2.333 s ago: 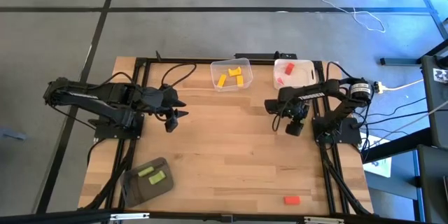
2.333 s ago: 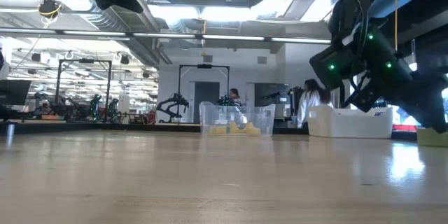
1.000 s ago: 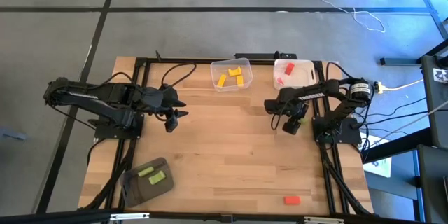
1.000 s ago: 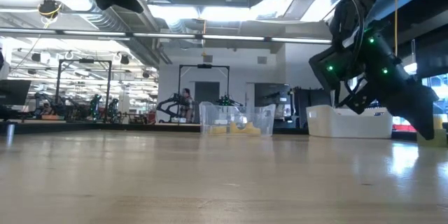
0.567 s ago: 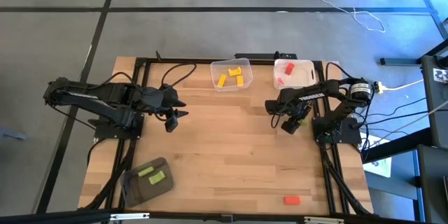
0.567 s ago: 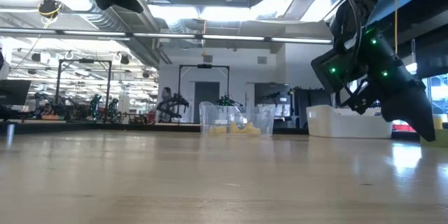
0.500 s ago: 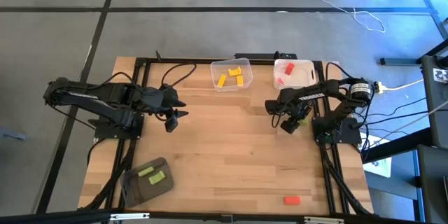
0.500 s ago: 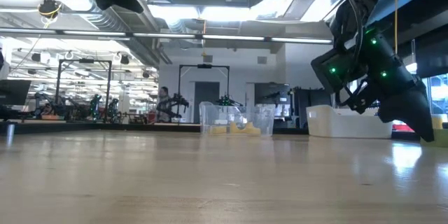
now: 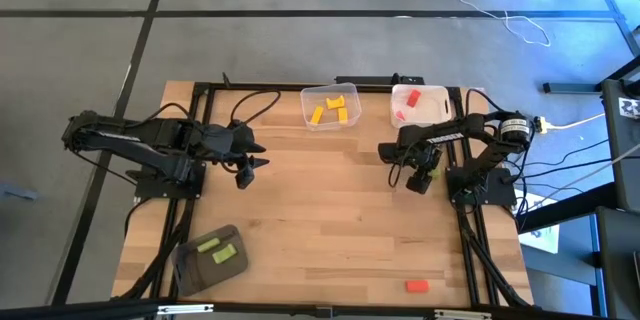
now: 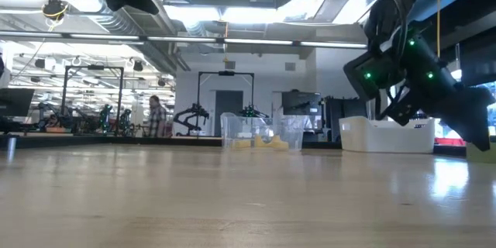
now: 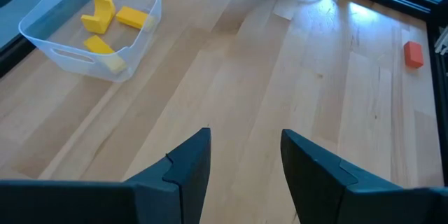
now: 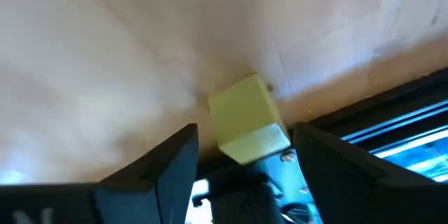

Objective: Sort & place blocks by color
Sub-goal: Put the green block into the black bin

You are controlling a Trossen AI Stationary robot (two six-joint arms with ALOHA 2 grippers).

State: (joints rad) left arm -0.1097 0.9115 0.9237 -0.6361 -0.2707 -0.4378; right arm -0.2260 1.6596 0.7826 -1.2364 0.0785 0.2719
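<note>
A pale wooden tabletop [image 9: 330, 220] sits in an open workshop. The right hand [image 9: 420, 180] hovers near its right edge, fingers spread wide either side of a light green block [image 12: 246, 119] lying between them, not yet gripped. The block looks rigid, light and smooth, so a pinch across its flat sides should hold. The left hand [image 9: 245, 170] waits open on the left. Yellow blocks [image 9: 333, 108] lie in the clear bin [image 9: 308, 120], red ones in the white bin [image 9: 432, 95], green ones on the grey tray [image 9: 190, 265], a lone red block [image 9: 417, 285] by the near edge

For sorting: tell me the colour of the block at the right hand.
Light green block, clearest in the right wrist view.
</note>
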